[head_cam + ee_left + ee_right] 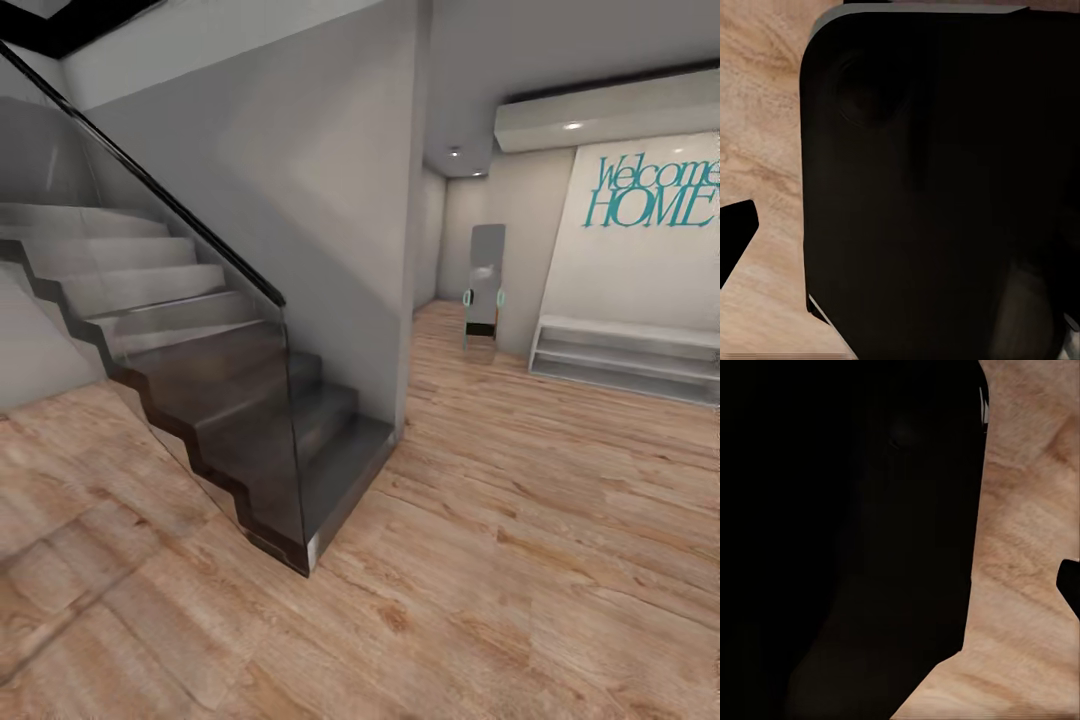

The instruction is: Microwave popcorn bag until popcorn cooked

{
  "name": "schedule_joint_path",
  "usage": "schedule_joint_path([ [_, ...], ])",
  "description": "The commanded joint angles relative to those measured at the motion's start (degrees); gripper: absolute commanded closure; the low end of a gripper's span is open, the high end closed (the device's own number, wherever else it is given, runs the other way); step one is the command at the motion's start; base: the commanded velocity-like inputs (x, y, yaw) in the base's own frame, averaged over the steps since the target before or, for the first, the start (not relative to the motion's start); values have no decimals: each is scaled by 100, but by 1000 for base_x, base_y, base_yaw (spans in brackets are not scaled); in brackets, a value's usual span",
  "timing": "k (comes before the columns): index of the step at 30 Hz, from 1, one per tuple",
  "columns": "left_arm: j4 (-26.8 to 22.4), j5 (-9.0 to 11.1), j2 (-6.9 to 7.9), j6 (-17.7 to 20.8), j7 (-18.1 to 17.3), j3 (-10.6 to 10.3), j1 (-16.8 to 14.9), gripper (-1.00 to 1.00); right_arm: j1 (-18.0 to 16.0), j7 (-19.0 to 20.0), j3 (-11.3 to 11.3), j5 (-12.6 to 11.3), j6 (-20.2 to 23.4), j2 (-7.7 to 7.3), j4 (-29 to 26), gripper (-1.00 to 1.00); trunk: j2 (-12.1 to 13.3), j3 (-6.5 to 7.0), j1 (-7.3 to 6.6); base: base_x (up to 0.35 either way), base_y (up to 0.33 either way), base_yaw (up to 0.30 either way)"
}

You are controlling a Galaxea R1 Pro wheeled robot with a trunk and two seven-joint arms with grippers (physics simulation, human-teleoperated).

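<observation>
Pale wood-grain floor (520, 560), dark grey stairs (250, 400), teal wall lettering (655, 190)

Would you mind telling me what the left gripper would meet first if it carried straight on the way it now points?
Probably the large black rounded-corner body right ahead in the left wrist view, likely part of the robot itself; the pale wood floor lies beyond. Depth is unclear.

You are in the entrance hall of a home. A dark staircase (250, 420) with a glass balustrade (150, 300) climbs along the grey wall, pale wood flooring (520, 560) runs throughout, and teal "Welcome HOME" lettering (655, 192) hangs above a low white shelf bench (625, 358). A standing mirror (485, 285) leans by the corridor beyond.
</observation>
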Motion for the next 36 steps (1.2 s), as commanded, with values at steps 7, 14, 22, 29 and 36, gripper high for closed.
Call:
schedule_joint_path([
  [7, -13, 31, -7, -3, -1, 12, 1, -100, -1, -1, 11, 16, -2, -1, 1, -100, -2, -4, -4, -246, 0, 26],
  [14, -14, 31, -1, -3, -1, 10, 1, -100, -1, -1, 15, 84, 4, -4, 1, -100, -2, -4, -4, -4, 0, 277],
  [22, -14, 32, -1, -3, 3, 14, 1, -100, -1, -9, 15, 275, 4, 6, 1, -100, -2, -4, -4, 0, 0, 300],
  [29, -14, 1064, 31, -3, 16, -5, 1, -100, -1, -10, 18, 282, 3, 5, 1, -100, -2, -4, -4, 0, 0, 300],
  [36, -31, 1252, 19, -11, 16, -9, 1, -100, -1, -10, 1309, 280, -7, -2, 1, -100, -2, -4, -4, 0, 0, 300],
])
